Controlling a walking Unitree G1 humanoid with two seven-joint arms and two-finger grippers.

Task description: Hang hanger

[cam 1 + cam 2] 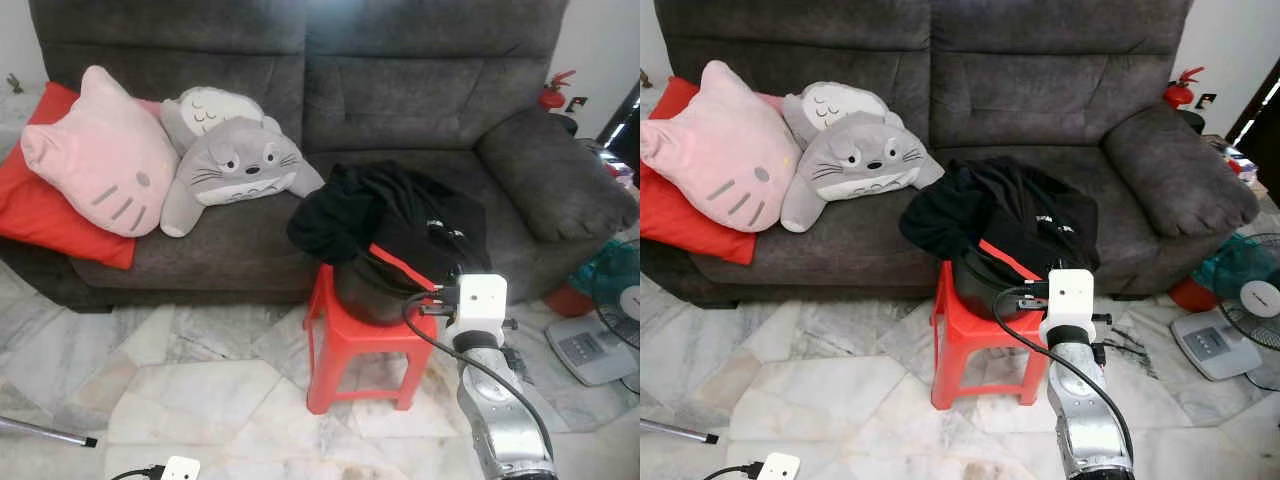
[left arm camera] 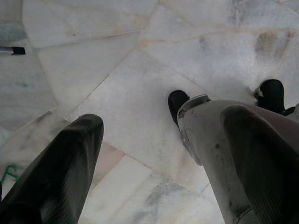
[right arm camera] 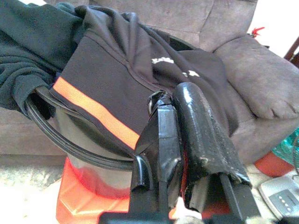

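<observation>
No hanger can be made out. A heap of black clothing [image 1: 385,215], one piece with an orange stripe [image 3: 96,109], spills over a dark bucket [image 1: 362,295] standing on a red plastic stool [image 1: 352,350] in front of the sofa. My right gripper [image 3: 170,93] is at the bucket's right rim, its fingers [image 3: 202,135] pressed together with their tips against the black fabric; whether cloth is pinched between them is unclear. The white wrist box [image 1: 480,297] hides them in the eye views. My left gripper [image 2: 163,116] hangs low over the marble floor, fingers [image 2: 60,172] wide apart and empty.
A grey sofa [image 1: 420,90] holds a pink cat cushion [image 1: 100,155], grey plush toys [image 1: 240,165] and a red cushion [image 1: 35,215]. A fan [image 1: 1255,300] with a flat grey base stands at right. A thin rod tip [image 1: 60,435] lies on the floor at left.
</observation>
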